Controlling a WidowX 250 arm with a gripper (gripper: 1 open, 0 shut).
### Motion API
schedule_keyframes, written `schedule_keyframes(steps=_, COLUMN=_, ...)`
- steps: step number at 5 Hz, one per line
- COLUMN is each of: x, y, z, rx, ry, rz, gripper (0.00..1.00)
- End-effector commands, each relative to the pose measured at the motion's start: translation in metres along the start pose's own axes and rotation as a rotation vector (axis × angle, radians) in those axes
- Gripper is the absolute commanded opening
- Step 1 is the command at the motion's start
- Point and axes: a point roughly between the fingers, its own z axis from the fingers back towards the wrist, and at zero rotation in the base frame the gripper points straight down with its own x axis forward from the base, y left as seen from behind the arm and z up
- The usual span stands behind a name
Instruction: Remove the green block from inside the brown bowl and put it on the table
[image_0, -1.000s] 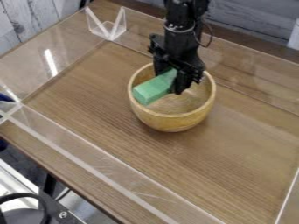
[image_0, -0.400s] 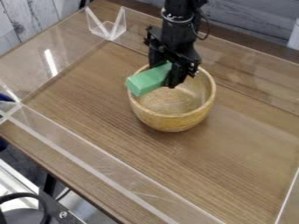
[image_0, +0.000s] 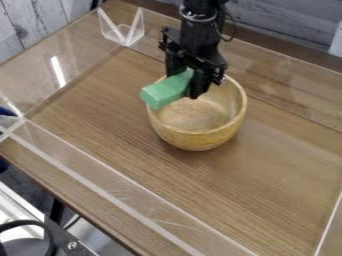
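Note:
The brown bowl (image_0: 201, 122) sits near the middle of the table (image_0: 120, 170), its tan inside showing. The green block (image_0: 164, 93) hangs tilted above the bowl's left rim, lifted out of the hollow. My gripper (image_0: 195, 82) comes down from the black arm above and is shut on the block's right end, its dark fingers (image_0: 203, 78) clamped on either side. The block's left end sticks out past the rim toward the left.
Clear acrylic walls (image_0: 67, 160) edge the table on the front and left. A small clear acrylic piece (image_0: 123, 28) stands at the back left corner. Bare wood-grain surface lies left of and in front of the bowl.
The gripper has risen and shifted slightly left with the green block, bringing it from inside the bowl to above the left rim. The bowl has stayed put.

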Motion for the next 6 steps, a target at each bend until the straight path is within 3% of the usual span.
schedule_keyframes(steps=1, x=-0.001, y=0.008, z=0.025, rx=0.008, ry=-0.067, rz=0.050, gripper=0.00)
schedule_keyframes(steps=3, x=-0.004, y=0.039, z=0.027, rx=0.019, ry=0.000, rz=0.115, gripper=0.00)
schedule_keyframes(steps=5, x=-0.009, y=0.081, z=0.005, rx=0.102, ry=0.002, rz=0.258, gripper=0.00)
schedule_keyframes(steps=6, x=-0.011, y=0.087, z=-0.010, rx=0.097, ry=0.059, rz=0.260, gripper=1.00)
